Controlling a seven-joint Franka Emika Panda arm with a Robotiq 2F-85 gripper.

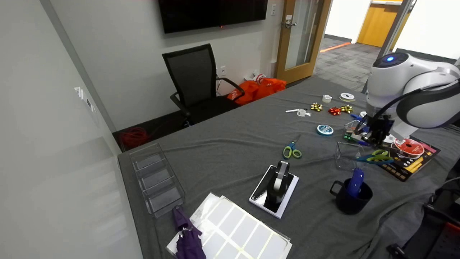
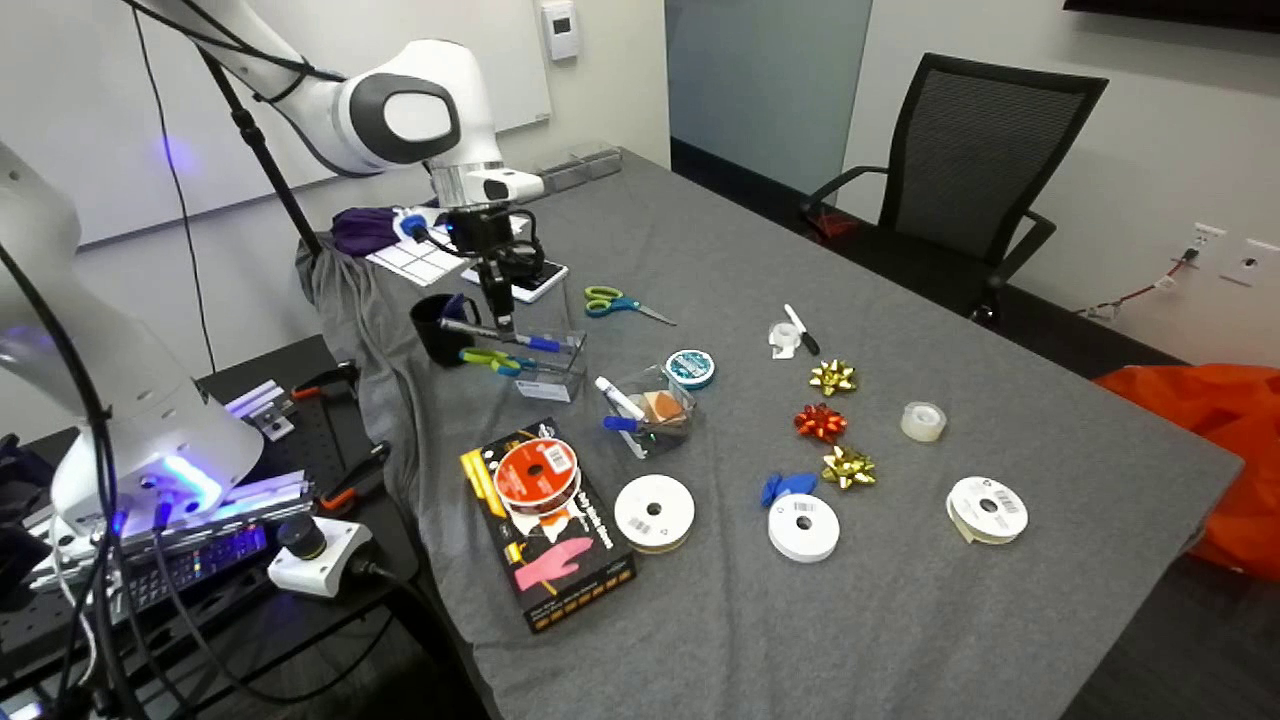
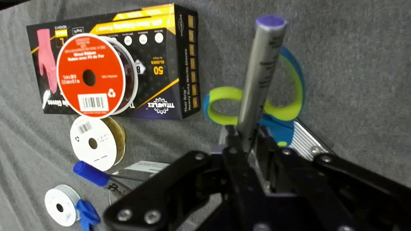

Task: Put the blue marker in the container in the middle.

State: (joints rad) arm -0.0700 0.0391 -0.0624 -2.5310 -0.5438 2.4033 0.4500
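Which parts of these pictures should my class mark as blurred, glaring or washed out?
Wrist view: the gripper and the blue marker in its grip look soft, while "Wired Ribbon" is legible on the red-labelled ribbon spool; in an exterior view, the hallway wall is washed out to near white; in an exterior view, the robot base light glares blue-white.

The white arm sloped down to its wrist, its base glowing blue. The dark hand hung beneath, pointing downward in both exterior views, both fingers drawn close with a narrow gap between.
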